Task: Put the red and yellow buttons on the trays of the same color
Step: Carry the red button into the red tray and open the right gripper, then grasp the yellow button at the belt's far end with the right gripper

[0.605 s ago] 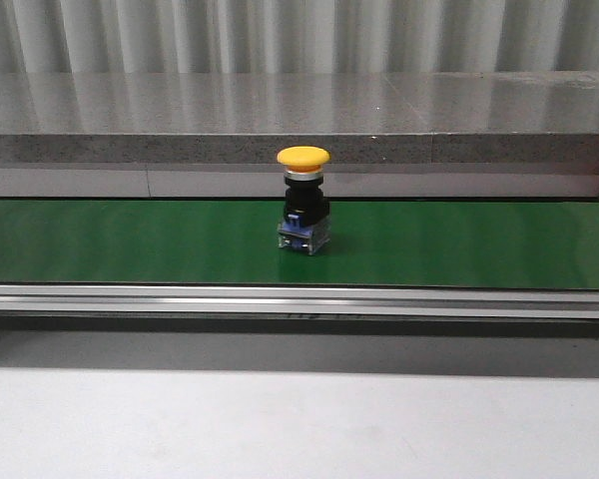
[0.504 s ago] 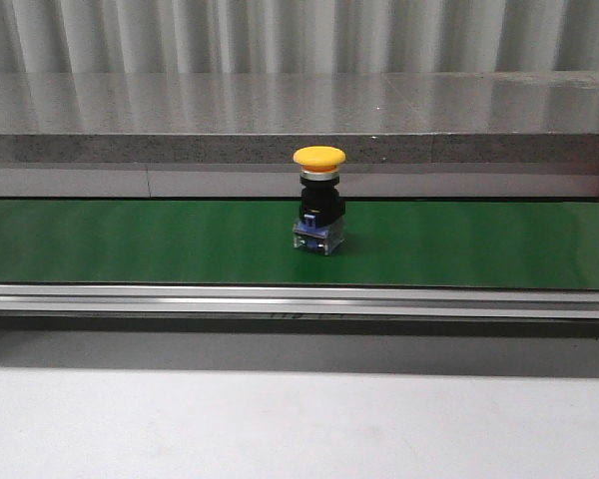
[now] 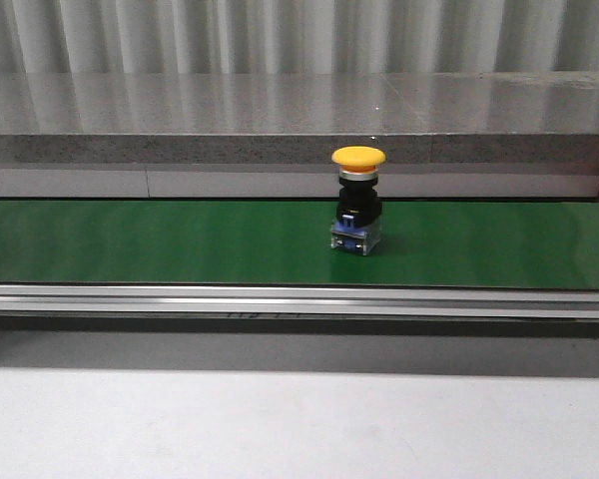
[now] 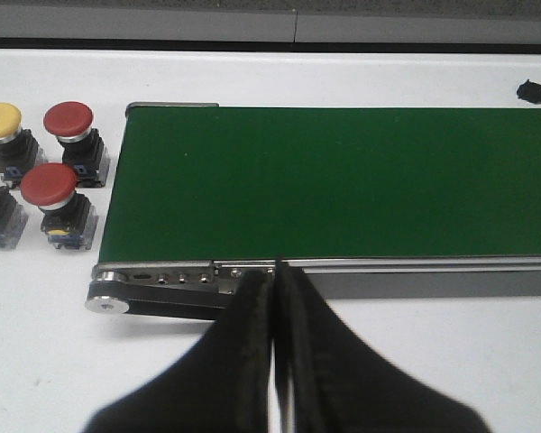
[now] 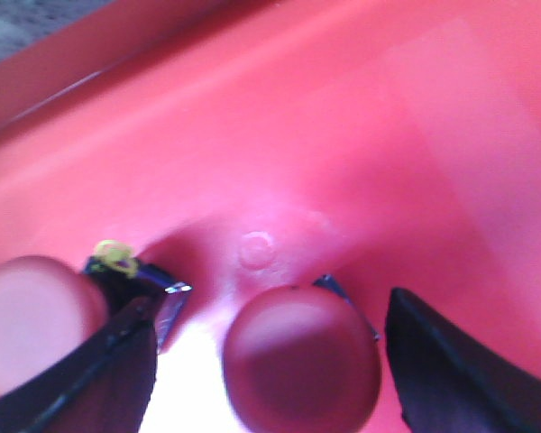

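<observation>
On the green conveyor belt point(image 3: 180, 244), front view, a yellow button point(image 3: 357, 200) is seen upright. Left wrist: left gripper point(image 4: 275, 298) pressed closed, empty, near belt edge. Right wrist: right gripper point(image 5: 270, 352) spread wide around a red button point(image 5: 302, 365) inside the red tray point(image 5: 388, 135).

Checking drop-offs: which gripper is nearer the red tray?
Right. The right gripper hangs open just above the red tray, over two red buttons. The left gripper sits shut beside the green belt.

Yellow button point(image 3: 358, 200) upright on green belt point(image 3: 130, 242)
</observation>
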`<state>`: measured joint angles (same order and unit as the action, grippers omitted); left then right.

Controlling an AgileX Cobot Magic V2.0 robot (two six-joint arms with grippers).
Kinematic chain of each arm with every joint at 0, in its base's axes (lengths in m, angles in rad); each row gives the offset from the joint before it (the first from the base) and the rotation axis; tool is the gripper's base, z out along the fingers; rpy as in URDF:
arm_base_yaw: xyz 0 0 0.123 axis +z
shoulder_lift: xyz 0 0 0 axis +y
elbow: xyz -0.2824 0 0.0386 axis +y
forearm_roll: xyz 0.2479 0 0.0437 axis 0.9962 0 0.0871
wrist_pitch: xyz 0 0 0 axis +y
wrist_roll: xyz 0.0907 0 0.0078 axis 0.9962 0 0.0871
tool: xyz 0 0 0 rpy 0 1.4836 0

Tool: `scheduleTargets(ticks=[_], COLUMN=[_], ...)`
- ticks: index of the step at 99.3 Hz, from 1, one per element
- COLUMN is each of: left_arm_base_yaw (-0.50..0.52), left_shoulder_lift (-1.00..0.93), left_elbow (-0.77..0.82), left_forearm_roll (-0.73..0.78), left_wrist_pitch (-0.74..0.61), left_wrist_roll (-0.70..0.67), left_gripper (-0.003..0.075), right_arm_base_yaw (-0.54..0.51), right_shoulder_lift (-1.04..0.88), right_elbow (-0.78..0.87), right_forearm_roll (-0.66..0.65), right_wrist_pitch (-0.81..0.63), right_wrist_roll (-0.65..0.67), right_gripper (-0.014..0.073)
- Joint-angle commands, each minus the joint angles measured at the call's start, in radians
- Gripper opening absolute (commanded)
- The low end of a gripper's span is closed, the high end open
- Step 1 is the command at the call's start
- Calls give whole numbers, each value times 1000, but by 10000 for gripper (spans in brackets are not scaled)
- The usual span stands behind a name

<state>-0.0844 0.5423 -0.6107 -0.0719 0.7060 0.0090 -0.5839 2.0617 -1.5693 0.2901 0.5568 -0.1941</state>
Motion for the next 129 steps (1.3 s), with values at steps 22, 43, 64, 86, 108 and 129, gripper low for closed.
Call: scheduleTargets(ticks=[22, 43, 64, 86, 108, 129], left_arm_base_yaw=[-8, -8, -8, -8, -8, -8], left_shoulder_lift=[3, 3, 3, 3, 3, 3], left_elbow=[-27, -27, -27, -27, -27, -27], left_forearm_roll=[-8, -8, -8, -8, -8, -8], left_wrist_pitch=[-71, -71, -71, -71, -71, -71], left_wrist_roll=[-1, -1, -1, -1, -1, -1], left_gripper=[-19, -19, -19, -19, -19, -19], right_arm_base_yaw=[-4, 52, 168, 318, 487, 604], right_shoulder_lift=[-231, -349, -445, -568, -657, -658], right_elbow=[-53, -52, -50, 73, 243, 327], right_forearm_roll=[4, 4, 4, 4, 4, 4], right_wrist_pitch=[93, 267, 436, 436, 428, 413], right_wrist_roll=[-4, -14, -36, -62, -155, -200], right_gripper=[542, 542, 542, 542, 542, 542])
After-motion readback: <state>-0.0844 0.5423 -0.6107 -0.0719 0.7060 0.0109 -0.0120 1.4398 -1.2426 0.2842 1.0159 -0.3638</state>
